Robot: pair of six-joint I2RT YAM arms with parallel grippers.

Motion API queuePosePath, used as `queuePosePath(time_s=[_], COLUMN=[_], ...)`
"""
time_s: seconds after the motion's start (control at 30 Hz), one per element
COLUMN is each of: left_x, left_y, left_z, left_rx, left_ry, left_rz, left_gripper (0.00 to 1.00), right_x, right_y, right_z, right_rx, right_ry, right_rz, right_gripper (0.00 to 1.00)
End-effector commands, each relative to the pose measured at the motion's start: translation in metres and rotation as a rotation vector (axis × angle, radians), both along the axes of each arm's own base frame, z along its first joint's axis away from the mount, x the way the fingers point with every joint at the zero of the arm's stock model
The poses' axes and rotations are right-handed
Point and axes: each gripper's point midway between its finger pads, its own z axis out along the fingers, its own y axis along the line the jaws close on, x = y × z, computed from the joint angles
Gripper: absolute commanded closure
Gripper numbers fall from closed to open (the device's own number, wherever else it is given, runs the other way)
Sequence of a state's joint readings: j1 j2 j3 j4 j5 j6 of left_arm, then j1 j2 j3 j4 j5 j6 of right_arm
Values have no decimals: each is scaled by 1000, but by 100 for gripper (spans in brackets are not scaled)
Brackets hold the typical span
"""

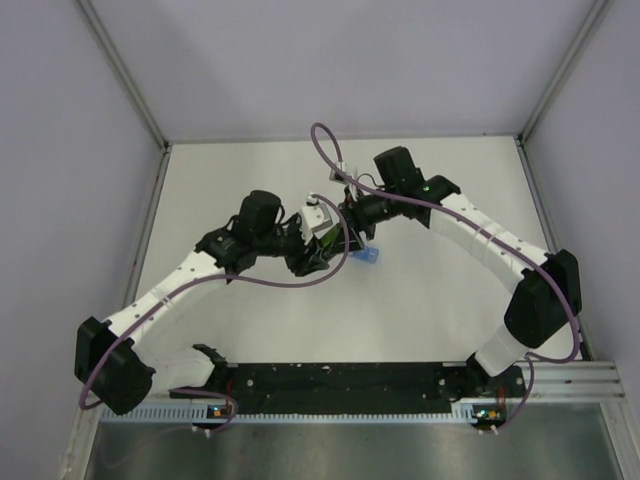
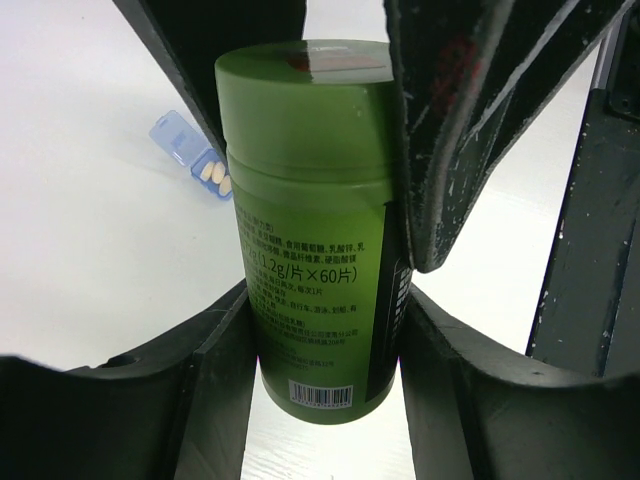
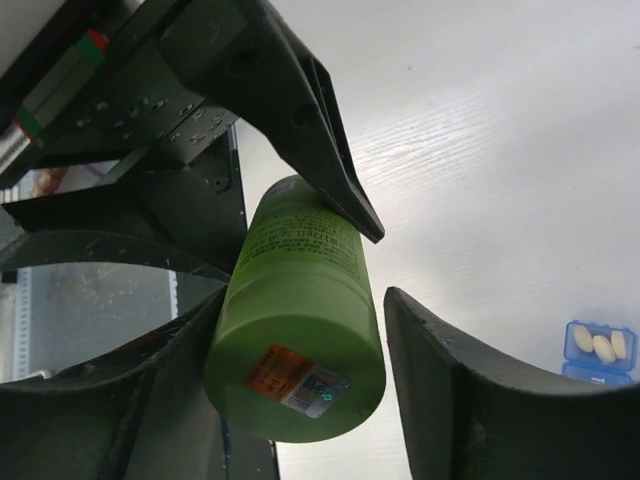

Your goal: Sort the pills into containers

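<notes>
A green pill bottle [image 2: 315, 230] with a green cap is held in the air over the table middle [image 1: 327, 236]. My left gripper [image 2: 325, 300] is shut on the bottle's lower body, a finger pressed on each side. My right gripper [image 3: 305, 300] straddles the capped end [image 3: 300, 370]; one finger touches it and a small gap shows at the other. The translucent blue pill box [image 2: 185, 150] lies open on the table just beyond the grippers, with three pale pills [image 2: 215, 178] in one compartment. The box also shows in the right wrist view [image 3: 600, 345] and in the top view [image 1: 368, 256].
The white table [image 1: 450, 190] is walled in by grey panels at the back and sides. A purple cable [image 1: 325, 150] loops above the right wrist. A black rail [image 1: 340, 380] runs along the near edge between the arm bases.
</notes>
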State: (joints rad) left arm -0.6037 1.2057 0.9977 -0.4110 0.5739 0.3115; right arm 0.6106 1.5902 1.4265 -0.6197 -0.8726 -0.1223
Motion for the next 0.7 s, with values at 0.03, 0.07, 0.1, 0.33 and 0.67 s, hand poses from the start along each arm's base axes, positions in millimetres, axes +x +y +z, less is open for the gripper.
queuePosePath(time_s=[0.03, 0.07, 0.1, 0.33, 0.67], left_x=[6, 6, 6, 7, 16], left_y=[-7, -7, -7, -4, 2], left_z=[17, 18, 17, 13, 14], left_rx=[-60, -62, -59, -51, -59], left_ry=[-51, -53, -51, -49, -49], left_rz=[-9, -10, -11, 0, 52], left_gripper=[100, 100, 100, 77, 19], right_x=[-3, -3, -2, 4, 41], right_y=[9, 9, 9, 3, -33], right_z=[6, 7, 8, 4, 9], right_rx=[33, 36, 37, 6, -58], right_ry=[-30, -33, -36, -76, -152], right_rz=[47, 48, 46, 10, -185], right_gripper=[52, 57, 64, 100, 100])
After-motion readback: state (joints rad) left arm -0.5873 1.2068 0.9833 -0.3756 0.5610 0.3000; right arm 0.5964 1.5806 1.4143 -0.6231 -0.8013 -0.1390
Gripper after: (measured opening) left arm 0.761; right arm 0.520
